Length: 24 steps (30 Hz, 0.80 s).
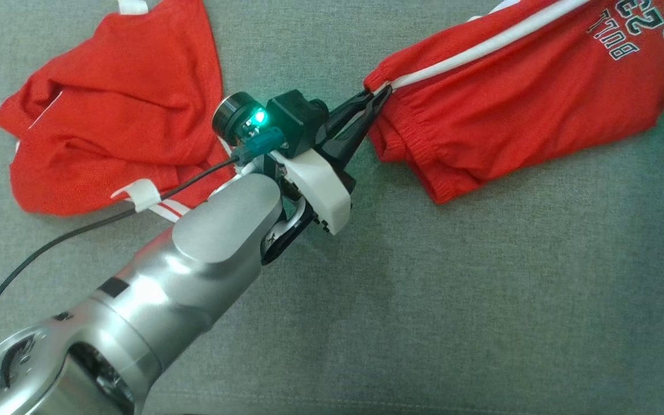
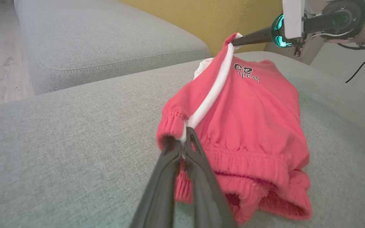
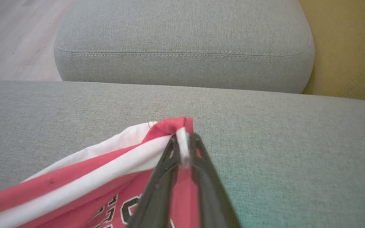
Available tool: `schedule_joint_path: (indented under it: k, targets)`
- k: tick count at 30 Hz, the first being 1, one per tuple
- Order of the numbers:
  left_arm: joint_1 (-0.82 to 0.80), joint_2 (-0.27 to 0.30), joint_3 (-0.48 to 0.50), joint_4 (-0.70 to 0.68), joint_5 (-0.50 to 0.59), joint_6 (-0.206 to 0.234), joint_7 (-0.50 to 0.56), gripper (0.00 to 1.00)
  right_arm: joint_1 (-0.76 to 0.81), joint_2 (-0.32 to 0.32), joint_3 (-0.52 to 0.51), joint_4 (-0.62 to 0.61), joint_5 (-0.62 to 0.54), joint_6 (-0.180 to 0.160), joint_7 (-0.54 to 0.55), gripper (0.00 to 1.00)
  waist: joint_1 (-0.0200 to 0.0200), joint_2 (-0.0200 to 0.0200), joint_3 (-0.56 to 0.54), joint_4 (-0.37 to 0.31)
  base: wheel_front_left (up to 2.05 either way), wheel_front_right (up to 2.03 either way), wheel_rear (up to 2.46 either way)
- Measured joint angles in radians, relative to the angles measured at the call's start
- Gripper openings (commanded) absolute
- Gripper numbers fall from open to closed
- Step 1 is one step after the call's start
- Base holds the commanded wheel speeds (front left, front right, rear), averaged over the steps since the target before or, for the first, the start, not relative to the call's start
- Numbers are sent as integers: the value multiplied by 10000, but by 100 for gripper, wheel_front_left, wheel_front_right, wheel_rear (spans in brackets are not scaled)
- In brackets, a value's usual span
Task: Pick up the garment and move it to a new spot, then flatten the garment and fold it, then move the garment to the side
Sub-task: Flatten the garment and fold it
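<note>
The garment [image 1: 510, 109] is a red pair of shorts. It lies on a grey sofa cushion [image 1: 482, 288] and is stretched out between the two arms.

The left fingers [image 1: 361, 118] are pinched together on the stretchy waist end, right where the white stripe [image 1: 482, 49] begins. The left wrist view shows this from close up. There the left fingers [image 2: 165, 171] are closed tight on the edge of the garment [image 2: 252, 120], and the waist end bunches up around them.

The right fingers [image 2: 252, 37] hold the far corner of the garment and keep it a little way above the cushion [image 2: 59, 142]. In the right wrist view the right fingers [image 3: 163, 171] have the white stripe squeezed between them (just a thin bit of cloth shows at the tips). The red corner of the garment [image 3: 166, 125] pokes up just past them.

The white stripe [image 2: 214, 88] runs straight from one grip to the other. Dark letters [image 1: 626, 34] are printed on the red cloth near the right end.

The shiny silver left arm [image 1: 182, 271] reaches in from the lower left, with a small green light [image 1: 260, 117] glowing on it. Behind it, well apart from the garment, lies another red cloth [image 1: 113, 109], all crumpled on the same cushion.

A second grey cushion [image 3: 182, 41] sits farther back. Beside it are a yellow sofa back [image 3: 344, 47] and a wooden floor [image 3: 17, 38].
</note>
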<state>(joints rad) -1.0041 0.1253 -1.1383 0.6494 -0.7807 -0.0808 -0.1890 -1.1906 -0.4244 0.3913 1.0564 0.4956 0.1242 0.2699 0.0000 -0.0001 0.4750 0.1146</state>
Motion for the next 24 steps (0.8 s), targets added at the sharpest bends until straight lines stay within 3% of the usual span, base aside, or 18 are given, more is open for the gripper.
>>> schedule_joint_path:
  k: [7,15,20,24]
  targets:
    - [-152,-63,127,284,-12,31,-265,100,-320,67,-88,435,176,0,-656,100,0,0,-99,-73,0,0,0]
    - [-87,196,564,305,-29,385,-520,100,-237,215,-295,539,1022,0,-1760,100,-1,0,-821,-246,0,0,0]
    - [387,635,911,192,23,930,-604,100,606,510,-280,-270,1847,0,-2746,100,-2,0,-1511,-465,0,0,0]
    - [1071,995,1501,-403,247,1651,-621,100,1681,698,-46,-1147,2336,0,-3647,100,-3,1,-2088,-718,0,0,0]
